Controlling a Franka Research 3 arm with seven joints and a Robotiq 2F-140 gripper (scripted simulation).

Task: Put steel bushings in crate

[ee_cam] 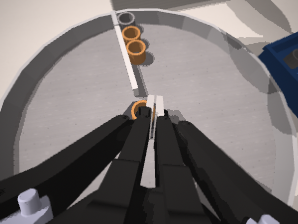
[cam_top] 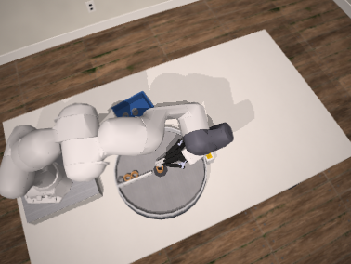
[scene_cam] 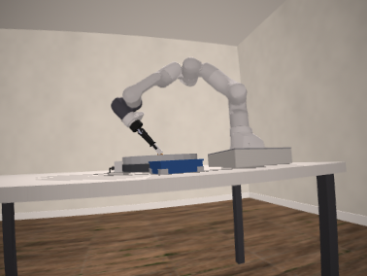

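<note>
The round grey turning table (cam_top: 160, 186) has a white divider bar (ee_cam: 127, 60). In the wrist view my gripper (ee_cam: 154, 105) is low over the table near the bar's end. It is shut on the thin wall of an orange bushing (ee_cam: 136, 109), which is at the table surface. The bushing also shows at the fingertips from above (cam_top: 160, 170). Two more orange bushings (ee_cam: 136, 48) (ee_cam: 131, 33) and one steel grey bushing (ee_cam: 125, 18) stand in a row beside the bar. The blue crate (cam_top: 133, 106) next to the table holds two dark bushings.
The robot base block (cam_top: 60, 195) stands left of the turning table. A small yellow part (cam_top: 210, 156) sits at the table's right rim. The crate's corner is at the right edge of the wrist view (ee_cam: 282, 60). My arm hides part of the turning table from above.
</note>
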